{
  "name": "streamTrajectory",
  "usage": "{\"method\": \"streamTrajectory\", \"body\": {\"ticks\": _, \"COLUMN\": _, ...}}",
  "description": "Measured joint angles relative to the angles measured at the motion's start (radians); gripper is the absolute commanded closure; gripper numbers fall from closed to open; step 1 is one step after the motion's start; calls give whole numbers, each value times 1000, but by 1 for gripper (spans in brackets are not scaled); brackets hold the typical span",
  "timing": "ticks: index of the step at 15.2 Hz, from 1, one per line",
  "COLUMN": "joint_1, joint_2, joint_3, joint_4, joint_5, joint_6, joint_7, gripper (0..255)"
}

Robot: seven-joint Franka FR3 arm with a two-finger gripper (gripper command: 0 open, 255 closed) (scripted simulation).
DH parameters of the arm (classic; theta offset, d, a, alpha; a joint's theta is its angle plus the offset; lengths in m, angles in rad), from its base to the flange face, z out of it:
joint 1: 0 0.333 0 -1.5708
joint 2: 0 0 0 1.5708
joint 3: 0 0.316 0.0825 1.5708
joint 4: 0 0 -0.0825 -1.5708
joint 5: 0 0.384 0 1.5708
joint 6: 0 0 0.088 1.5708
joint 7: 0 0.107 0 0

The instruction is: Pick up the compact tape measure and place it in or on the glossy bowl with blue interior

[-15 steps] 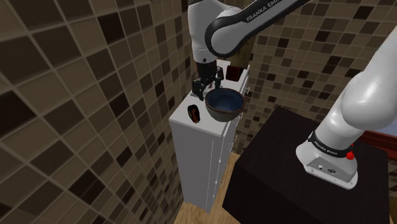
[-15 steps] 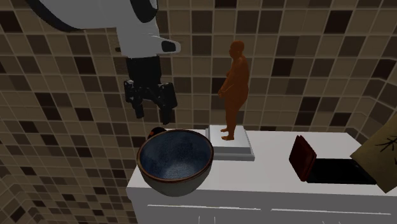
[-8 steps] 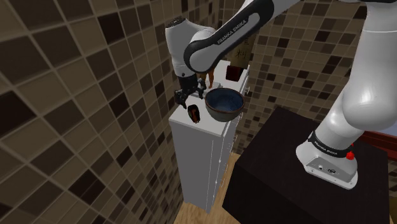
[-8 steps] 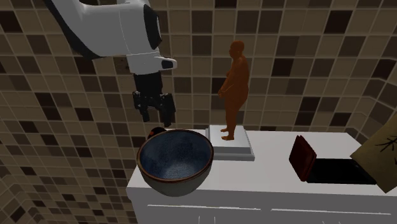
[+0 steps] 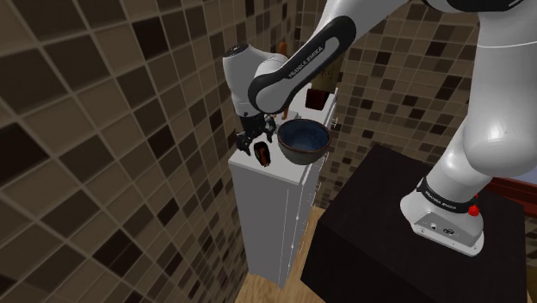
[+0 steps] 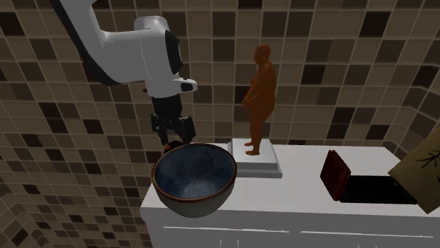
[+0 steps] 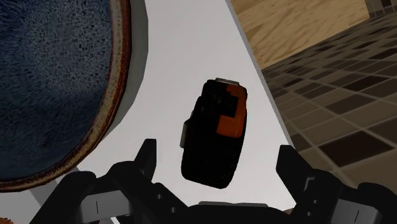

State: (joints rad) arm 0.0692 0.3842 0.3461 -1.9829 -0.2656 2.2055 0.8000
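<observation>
A compact tape measure (image 7: pixel 215 133), black with an orange patch, is seen lying on its side on the flat top of a tall white cabinet (image 7: pixel 181 57). In the wrist view it is framed between the two fingers of the all-black gripper (image 7: pixel 217 153). The fingers are spread wide apart and neither is seen touching it. Just beside the tape measure, a glossy bowl with a speckled blue interior and a brown rim (image 7: pixel 57 83) is set on the same top.

In the shoulder view, left of the frame's centre, the gripper (image 5: pixel 249 144) is shown directly over the tape measure (image 5: pixel 262 154), at the cabinet's (image 5: pixel 271 215) near corner. The bowl (image 5: pixel 301 140) is placed to its right, and the robot's black box stand (image 5: pixel 379 232) is seen at the lower right.

In the second exterior view, the gripper (image 6: pixel 178 137) is seen at centre left, just behind the bowl's (image 6: pixel 194 177) far rim. A brown figurine on a pale base (image 6: pixel 261 98) is stood at the centre, with a dark red box (image 6: pixel 335 174) to the right.

Compared with half a second ago, the gripper has been lowered toward the cabinet top. A second ago it was held higher, over the bowl's far edge. The tape measure and the bowl are unmoved.
</observation>
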Motion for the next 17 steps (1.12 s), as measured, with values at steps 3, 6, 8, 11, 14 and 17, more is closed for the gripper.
{"method": "streamTrajectory", "body": {"ticks": 3, "joint_1": 2, "joint_2": 13, "joint_3": -3, "joint_4": -2, "joint_5": -7, "joint_6": 14, "joint_7": 5, "gripper": 0}}
{"method": "streamTrajectory", "body": {"ticks": 6, "joint_1": 2, "joint_2": 14, "joint_3": -4, "joint_4": -2, "joint_5": -8, "joint_6": 16, "joint_7": 5, "gripper": 0}}
{"method": "streamTrajectory", "body": {"ticks": 8, "joint_1": 2, "joint_2": 14, "joint_3": -4, "joint_4": -2, "joint_5": -8, "joint_6": 16, "joint_7": 5, "gripper": 255}}
{"method": "streamTrajectory", "body": {"ticks": 11, "joint_1": 2, "joint_2": 14, "joint_3": -4, "joint_4": -2, "joint_5": -8, "joint_6": 15, "joint_7": 5, "gripper": 255}}
{"method": "streamTrajectory", "body": {"ticks": 14, "joint_1": 2, "joint_2": 14, "joint_3": -4, "joint_4": -2, "joint_5": -8, "joint_6": 16, "joint_7": 5, "gripper": 255}}
{"method": "streamTrajectory", "body": {"ticks": 17, "joint_1": 2, "joint_2": 14, "joint_3": -4, "joint_4": -2, "joint_5": -7, "joint_6": 16, "joint_7": 5, "gripper": 255}}
